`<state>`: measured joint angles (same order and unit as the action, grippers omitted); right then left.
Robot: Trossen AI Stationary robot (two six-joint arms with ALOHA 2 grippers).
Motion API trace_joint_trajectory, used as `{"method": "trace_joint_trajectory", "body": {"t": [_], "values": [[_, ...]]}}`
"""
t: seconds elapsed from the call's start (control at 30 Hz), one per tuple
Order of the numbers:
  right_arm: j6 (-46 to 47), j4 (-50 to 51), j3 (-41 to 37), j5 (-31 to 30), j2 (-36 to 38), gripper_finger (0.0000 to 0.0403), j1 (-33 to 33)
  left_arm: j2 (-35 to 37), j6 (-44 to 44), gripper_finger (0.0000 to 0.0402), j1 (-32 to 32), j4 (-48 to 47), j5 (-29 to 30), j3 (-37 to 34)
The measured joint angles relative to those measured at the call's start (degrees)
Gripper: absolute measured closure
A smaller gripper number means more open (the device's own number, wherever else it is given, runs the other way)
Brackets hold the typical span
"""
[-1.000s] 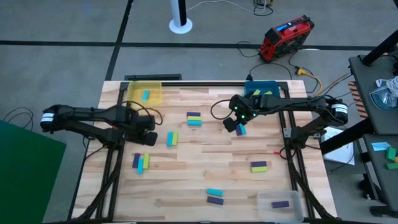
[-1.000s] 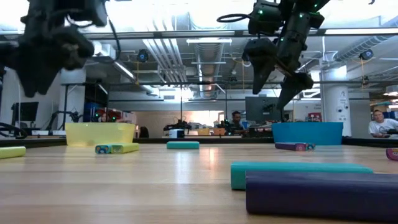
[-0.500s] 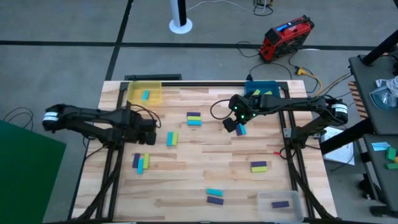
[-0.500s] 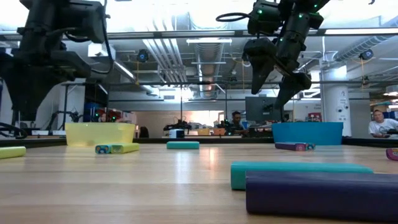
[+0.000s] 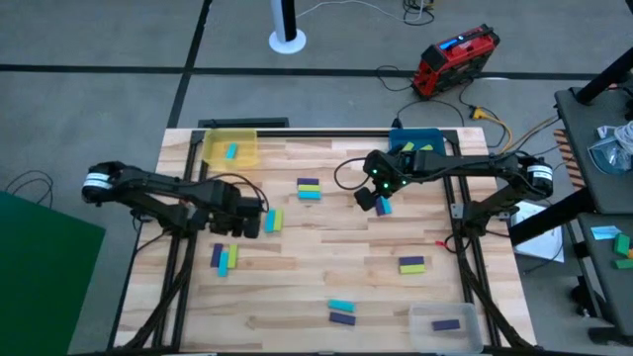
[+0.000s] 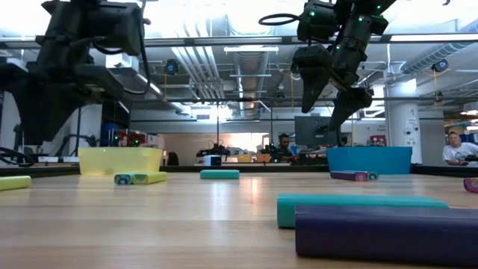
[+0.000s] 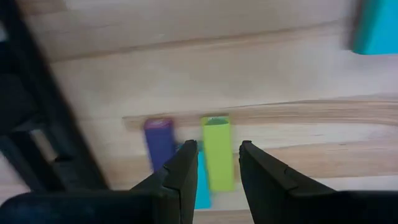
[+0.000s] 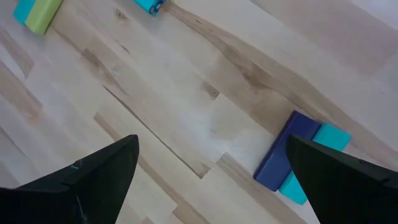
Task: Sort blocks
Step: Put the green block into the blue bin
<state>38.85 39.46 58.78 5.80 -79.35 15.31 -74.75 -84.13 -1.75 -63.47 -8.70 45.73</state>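
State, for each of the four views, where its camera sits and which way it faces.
High view: overhead, facing down; both arms, left gripper, right gripper.
Low view: table height, facing the room; both arms hang in.
Left wrist view: faces the yellow-green block between open fingers.
Right wrist view: faces the purple-and-cyan pair, also visible from above.

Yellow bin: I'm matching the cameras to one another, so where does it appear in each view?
High view: yellow bin at the table's far left corner.
Low view: yellow bin at left, on the table's far edge.
Left wrist view: not in it.
Right wrist view: not in it.
Shared landmark: blue bin, far right corner in the high view, at right in the low view.
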Motion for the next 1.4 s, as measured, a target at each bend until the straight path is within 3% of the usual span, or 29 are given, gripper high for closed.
{"method": "trace_joint_trajectory", "body": {"t": [0.3,0.7,1.4], "values": [[-0.6,0.0,0.0,0.0,0.0,0.0005,0.0,-1.1,-4.3,0.0302,-3.2,4.2,-2.4,-3.9],[-2.2,0.0,0.0,0.0,0.0,0.0005,0.0,-2.2,-8.1,0.0247,-7.5,9.9,-2.8,-6.2],[-1.9,0.0,0.0,0.1,0.0,0.0005,0.0,-6.1,-5.1,0.0244,-7.6,18.1,-2.4,-10.2]]}}
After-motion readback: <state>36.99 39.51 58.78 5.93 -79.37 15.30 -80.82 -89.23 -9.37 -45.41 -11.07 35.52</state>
